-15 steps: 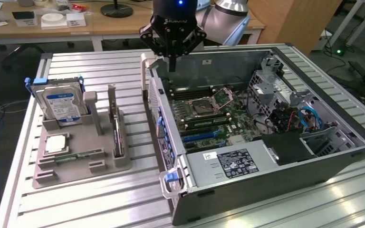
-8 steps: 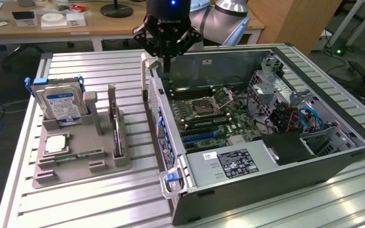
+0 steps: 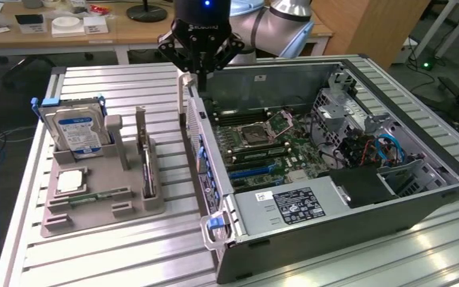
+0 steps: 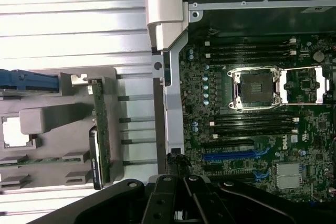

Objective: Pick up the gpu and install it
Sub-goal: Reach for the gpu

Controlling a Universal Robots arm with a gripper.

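Exterior view first: the pincer [image 3: 201, 75] hangs at twelve o'clock in the picture, its fingers drawn together to a narrow point with nothing between them. It grips no part. It sits above the far corner of the open computer case [image 3: 421, 191], close to the case's upright wall on the tray side.

The gpu [image 3: 145, 162] is well apart from the pincer, toward seven o'clock from it. It stands on its long edge in a slot of the grey tray [image 3: 126, 210], with its silvery bracket end toward twelve o'clock. The tray lies on the ribbed metal counter [image 3: 94, 254], just beside the case at its nine o'clock.

In the same tray, at ten o'clock from the gpu, a silver hard drive [image 3: 76, 128] with a blue-white label stands upright. A square processor chip [image 3: 69, 181] lies flat at nine o'clock from the gpu, and a narrow green memory stick [image 3: 98, 196] stands on its long edge just beside the chip toward four o'clock.

Inside the case the motherboard [image 3: 265, 149] lies exposed, with its processor socket [image 3: 275, 122] near the middle and a blue expansion slot [image 3: 252, 171] toward seven o'clock from the socket. A labelled power supply [image 3: 293, 204] fills the case's near corner.

Wrist view: the gpu shows edge-on in its slot — the tray's side and the case wall lie between it and the motherboard.
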